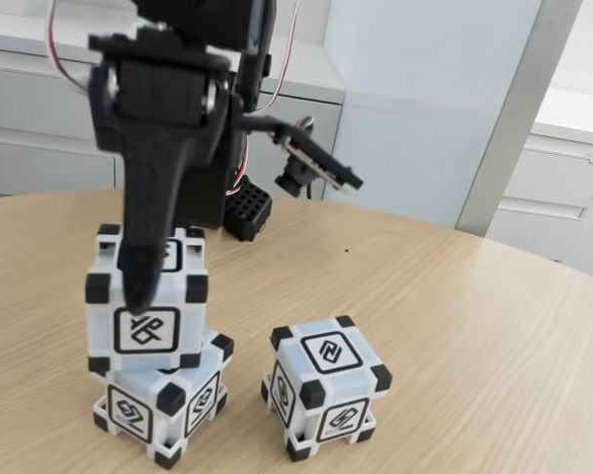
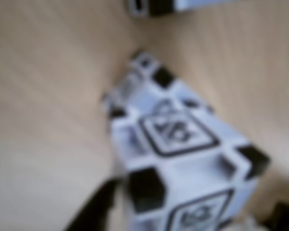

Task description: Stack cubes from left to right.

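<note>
1. Scene: three cubes sit on a round wooden table (image 1: pixel 474 326). In the fixed view, the bottom cube (image 1: pixel 163 400) rests on the table at lower left, the top cube (image 1: pixel 146 301) sits on it, and the third cube (image 1: pixel 326 385) stands alone on the table just to the right, apart from the stack.
2. End effector: the gripper (image 1: pixel 143 267) reaches down over the top cube. One black finger (image 1: pixel 148 227) lies across its front face; the other finger is hidden behind the cube. The jaws appear closed on the top cube, at about cube width.
3. Wrist view: blurred. The top cube (image 2: pixel 183 159) fills the centre, the bottom cube (image 2: pixel 144 72) shows beyond it, and a corner of the third cube (image 2: pixel 154 6) shows at the upper edge.
4. Alignment: the top cube is rotated and offset to the left against the bottom cube, which stands turned at an angle. Whether it rests fully on the bottom cube cannot be told.
5. Progress, as a judgement: the first placement is at or near release; the third cube is not yet stacked.
6. Risks:
   a. Overhang. Cause: the offset. The top cube may tip off on release.
   b. Drag. Cause: a finger catching a raised corner block on retreat. The top cube may shift or fall.
   c. Collapse. Cause: a skewed base under the third cube.
   d. Collision. Cause: the third cube stands near the stack, so a wide approach may strike the stack.
</note>
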Robot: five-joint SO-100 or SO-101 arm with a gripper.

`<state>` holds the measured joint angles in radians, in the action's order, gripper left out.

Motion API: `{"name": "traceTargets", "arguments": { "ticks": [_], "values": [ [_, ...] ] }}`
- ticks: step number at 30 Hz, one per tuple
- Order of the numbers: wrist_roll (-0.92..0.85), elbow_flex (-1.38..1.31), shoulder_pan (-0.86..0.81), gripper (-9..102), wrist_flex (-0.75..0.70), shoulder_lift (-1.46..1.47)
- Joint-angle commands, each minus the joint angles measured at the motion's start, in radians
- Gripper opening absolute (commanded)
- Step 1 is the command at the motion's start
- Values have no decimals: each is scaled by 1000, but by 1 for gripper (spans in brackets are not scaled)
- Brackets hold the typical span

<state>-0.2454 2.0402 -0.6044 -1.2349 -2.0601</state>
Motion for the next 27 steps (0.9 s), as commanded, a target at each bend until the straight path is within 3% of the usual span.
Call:
{"name": "traceTargets", "arguments": {
  "ticks": [1, 27],
  "values": [
    [14, -80, 2, 34, 2, -18],
    [-46, -72, 101, 33, -3, -20]
  ]
}}
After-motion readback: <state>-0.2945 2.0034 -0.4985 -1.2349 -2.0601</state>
